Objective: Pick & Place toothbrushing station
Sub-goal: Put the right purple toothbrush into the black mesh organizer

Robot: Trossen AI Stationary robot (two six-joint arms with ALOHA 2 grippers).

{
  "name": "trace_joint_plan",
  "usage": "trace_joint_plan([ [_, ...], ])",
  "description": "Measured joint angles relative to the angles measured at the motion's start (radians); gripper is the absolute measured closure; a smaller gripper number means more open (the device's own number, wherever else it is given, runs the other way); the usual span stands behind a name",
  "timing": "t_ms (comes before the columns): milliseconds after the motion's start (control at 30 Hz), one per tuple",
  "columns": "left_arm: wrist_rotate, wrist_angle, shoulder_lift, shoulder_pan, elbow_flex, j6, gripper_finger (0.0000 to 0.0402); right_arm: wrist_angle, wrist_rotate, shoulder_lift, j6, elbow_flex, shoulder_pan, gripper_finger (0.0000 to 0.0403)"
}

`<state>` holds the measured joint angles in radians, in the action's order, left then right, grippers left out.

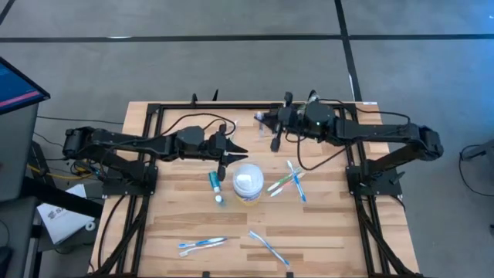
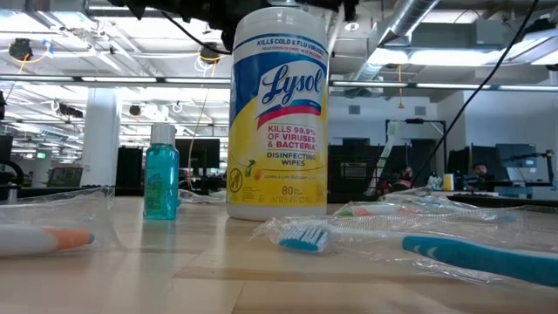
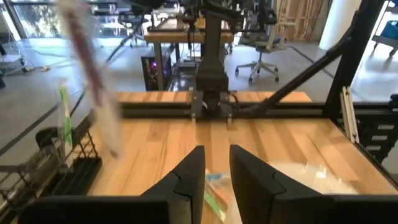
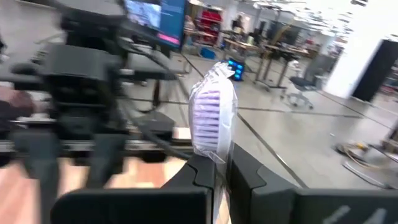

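Closest to you, a blue-handled toothbrush (image 2: 481, 254) in crinkled clear wrap lies on the pale plank table (image 1: 324, 224), in front of the round plastic wipes tub (image 2: 277, 113). Your toothbrushing station (image 3: 71, 177), a small black wire rack with open slots, sits by the table's rear edge. The right gripper (image 4: 221, 168) is clamped on a wrapped toothbrush with pale bristles (image 4: 211, 115), while the left gripper (image 3: 216, 171), over the table's middle, has its fingers slightly parted with nothing between them.
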<state>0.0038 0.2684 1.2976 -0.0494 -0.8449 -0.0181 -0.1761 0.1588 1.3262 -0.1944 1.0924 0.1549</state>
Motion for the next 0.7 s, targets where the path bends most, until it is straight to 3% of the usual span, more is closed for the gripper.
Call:
trace_joint_plan([
  [233,0.000,0.007,0.000,-0.002,0.017,0.000,0.0334,-0.051,-0.025,0.000,0.000,-0.063,0.136,0.0398],
  [700,0.000,0.030,0.000,-0.003,0.018,-0.013,0.0334,-0.374,-0.091,0.004,0.048,-0.268,0.391,0.0398],
])
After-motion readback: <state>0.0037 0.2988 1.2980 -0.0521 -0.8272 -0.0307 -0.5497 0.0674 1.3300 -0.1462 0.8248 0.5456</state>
